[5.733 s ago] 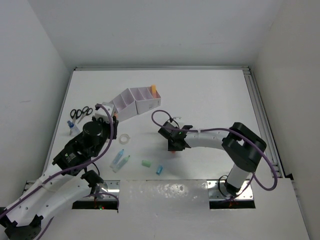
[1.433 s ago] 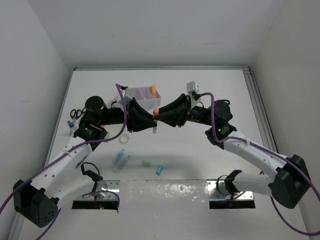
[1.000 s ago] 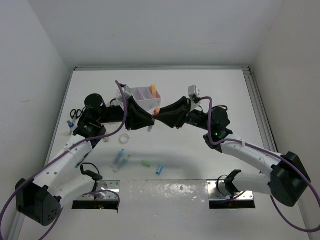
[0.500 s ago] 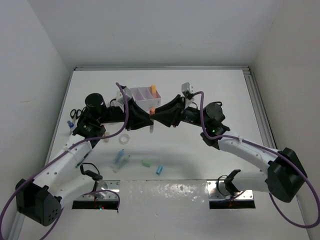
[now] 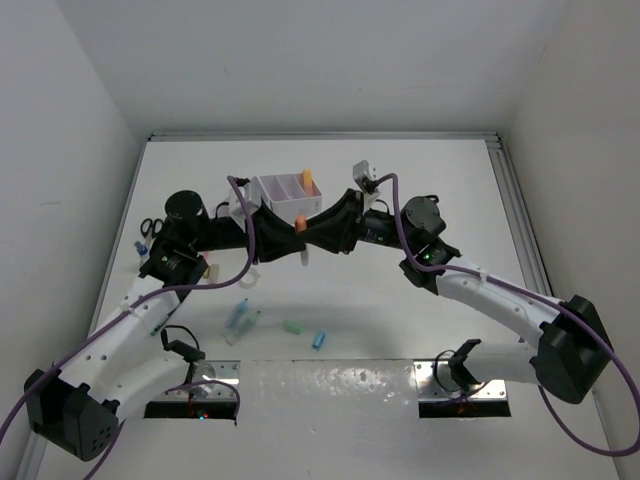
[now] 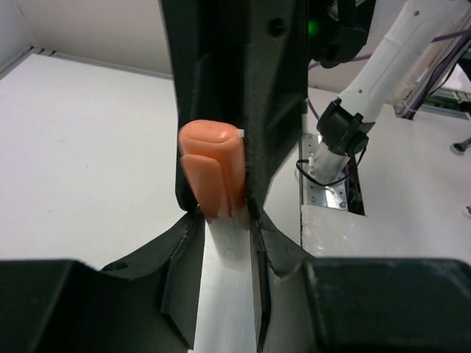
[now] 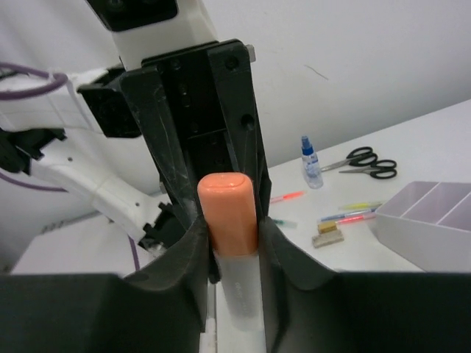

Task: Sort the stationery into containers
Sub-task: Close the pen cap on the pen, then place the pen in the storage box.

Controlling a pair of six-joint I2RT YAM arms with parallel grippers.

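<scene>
Holding an orange-capped pen [image 7: 228, 213] upright in mid-air, cap uppermost, just in front of the organiser [image 5: 275, 195] and clear of the tabletop [image 5: 420, 180]. Gripping it with the left fingers [image 6: 180, 250] on the pale barrel under the cap, and hugging it from the opposite side with the right fingers [image 7: 188, 257], closed against cap and barrel (looks like a hand-over, though which side bears the weight cannot be told). Counting one orange-topped item [image 5: 308, 181] already standing in the organiser's far compartment, with nothing showing in the others. Judging the job barely begun: pastel pens [image 5: 240, 318], a green capsule-like piece [image 5: 293, 326] and a blue capsule-like piece [image 5: 319, 340] lying loose near the arm bases, plus black-handled scissors [image 7: 366, 162] and a blue-capped bottle [image 7: 310, 160] well off to the left, none in a compartment yet.
</scene>
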